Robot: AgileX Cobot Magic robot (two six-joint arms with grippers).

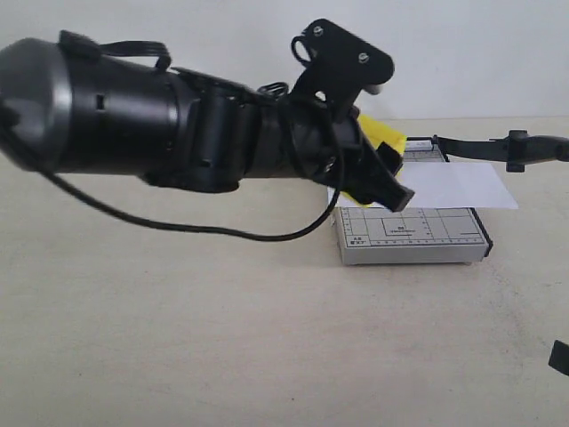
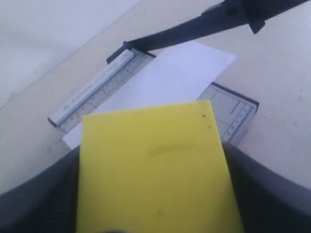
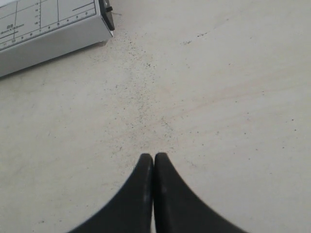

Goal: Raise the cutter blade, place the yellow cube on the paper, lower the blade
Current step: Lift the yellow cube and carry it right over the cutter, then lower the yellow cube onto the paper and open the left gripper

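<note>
left arm (image 1: 133, 111), thick and black, reaches in from the left side of the exterior view, with a thin black cable (image 1: 178, 227) sagging under it. left gripper (image 1: 373, 165) at its end is clamped on the yellow cube (image 1: 384, 135), one dark finger (image 2: 43, 204) on each side of the block. the cube hangs over the left end of the paper (image 1: 462, 185); i cannot tell whether it touches the sheet. the paper lies flat across the grey cutter board (image 1: 409, 233), its right end overhanging the board's edge. behind it the cutter blade (image 1: 498, 147) is raised off the board, its thick handle out to the right. right gripper (image 3: 154, 165) sits low at the far right over the bare table (image 1: 178, 338), near a corner of the board, fingertips pressed together and holding nothing.
</note>
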